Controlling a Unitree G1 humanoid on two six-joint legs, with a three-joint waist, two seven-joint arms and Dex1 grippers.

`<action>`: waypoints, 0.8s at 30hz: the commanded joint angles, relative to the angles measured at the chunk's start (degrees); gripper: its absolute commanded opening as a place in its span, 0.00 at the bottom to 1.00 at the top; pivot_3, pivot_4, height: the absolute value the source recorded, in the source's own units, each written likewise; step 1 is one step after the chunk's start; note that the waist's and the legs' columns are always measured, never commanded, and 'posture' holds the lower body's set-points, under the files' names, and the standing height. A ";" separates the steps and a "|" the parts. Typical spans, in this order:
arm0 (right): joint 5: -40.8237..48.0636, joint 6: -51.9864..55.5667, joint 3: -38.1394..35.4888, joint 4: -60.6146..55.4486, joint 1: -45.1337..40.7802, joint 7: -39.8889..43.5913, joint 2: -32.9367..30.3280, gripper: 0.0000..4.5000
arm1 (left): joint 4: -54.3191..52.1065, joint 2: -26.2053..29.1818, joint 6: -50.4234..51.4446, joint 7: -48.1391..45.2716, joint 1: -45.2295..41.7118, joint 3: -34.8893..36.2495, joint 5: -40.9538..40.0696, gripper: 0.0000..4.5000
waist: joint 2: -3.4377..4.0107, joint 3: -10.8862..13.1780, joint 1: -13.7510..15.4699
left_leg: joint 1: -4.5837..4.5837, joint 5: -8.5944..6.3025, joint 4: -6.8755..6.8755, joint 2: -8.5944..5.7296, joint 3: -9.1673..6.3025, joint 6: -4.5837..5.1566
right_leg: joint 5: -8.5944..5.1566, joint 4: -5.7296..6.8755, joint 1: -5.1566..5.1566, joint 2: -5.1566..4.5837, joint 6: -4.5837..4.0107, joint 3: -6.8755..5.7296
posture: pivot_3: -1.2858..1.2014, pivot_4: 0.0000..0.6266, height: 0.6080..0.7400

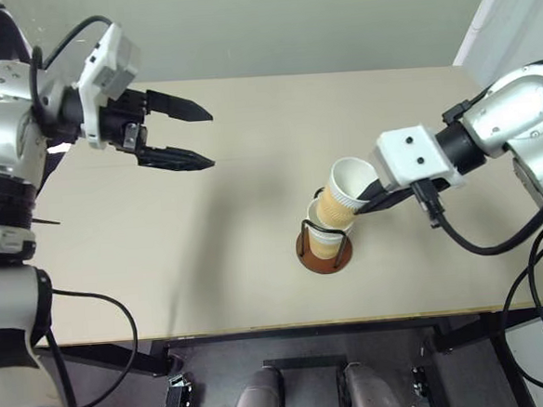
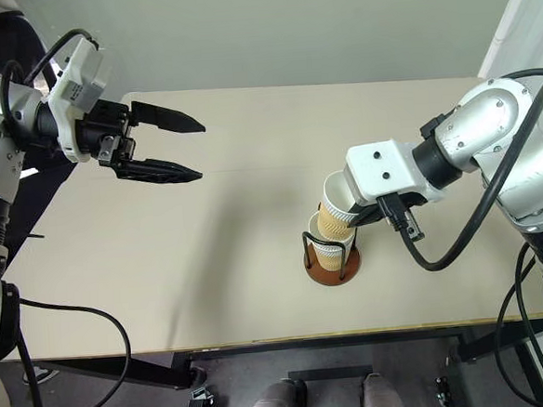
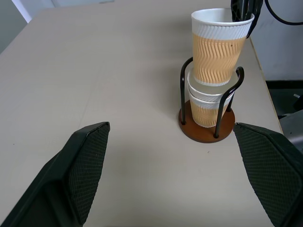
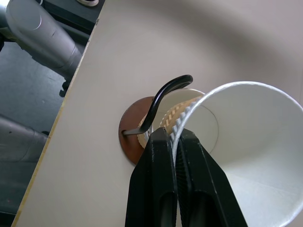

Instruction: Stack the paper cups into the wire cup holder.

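On my left, the left gripper (image 1: 181, 133) hangs above the counter (image 1: 210, 264) with its jaws wide apart and nothing between them, pointing across toward the middle; through the left wrist view I see its two black fingers (image 3: 85, 165) spread to either side of bare counter, with the holder well ahead of them. Nearer the middle-right of the counter, close to the front edge, stands the holder (image 1: 324, 246), its reddish-brown disc flat on the surface and its black wire loops rising upright. I count two cups nested inside it (image 3: 208, 106), their white rims stacked one just above the other between the wires. Above those, the top cup (image 1: 344, 197) is tilted, its open mouth leaning toward the right arm and its narrow end entering the upper cup in the holder; I cannot tell how deep it sits. Further right, the right gripper (image 1: 372, 196) comes in from the right side and angles downward, its jaws clamped together on that top cup's rim, one finger (image 4: 158, 179) outside the wall and the other inside, as the right wrist view shows plainly against the white interior.
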 commanded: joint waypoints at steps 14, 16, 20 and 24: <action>3.17 12.96 -6.19 2.39 -3.28 -9.66 8.86 0.61 | 2.09 -0.09 -1.34 -1.65 -0.62 2.06 0.43 1.00 | -0.01 0.00 -0.10 | 0.01 0.05 0.04 0.08 0.05 -0.07 | 0.08 0.05 -0.06 0.06 -0.12 0.00 | 0.52 0.24 1.00; 5.70 17.47 -10.08 3.80 -4.03 -12.80 9.98 0.61 | 2.80 -0.76 -0.62 -1.65 -0.30 3.37 0.80 1.00 | -0.01 0.00 -0.02 | -0.02 0.05 0.05 0.09 0.03 -0.07 | 0.08 0.03 -0.06 0.04 -0.12 0.01 | 0.52 0.24 1.00; 8.81 23.11 -21.77 11.58 -2.74 -23.90 13.54 0.61 | 7.14 -4.32 1.86 1.49 -0.46 8.18 3.38 1.00 | -0.07 -0.04 0.15 | 0.01 0.05 0.04 0.02 0.05 -0.07 | 0.07 0.01 -0.02 0.05 -0.14 -0.02 | 0.52 0.24 1.00; 7.74 20.59 -28.27 20.24 0.82 -34.40 16.49 0.61 | 9.09 -8.18 1.73 7.13 0.35 13.59 4.85 1.00 | -0.08 -0.05 0.24 | 0.08 0.07 0.08 0.04 0.06 -0.06 | 0.16 0.02 0.02 0.02 -0.22 -0.01 | 0.52 0.24 1.00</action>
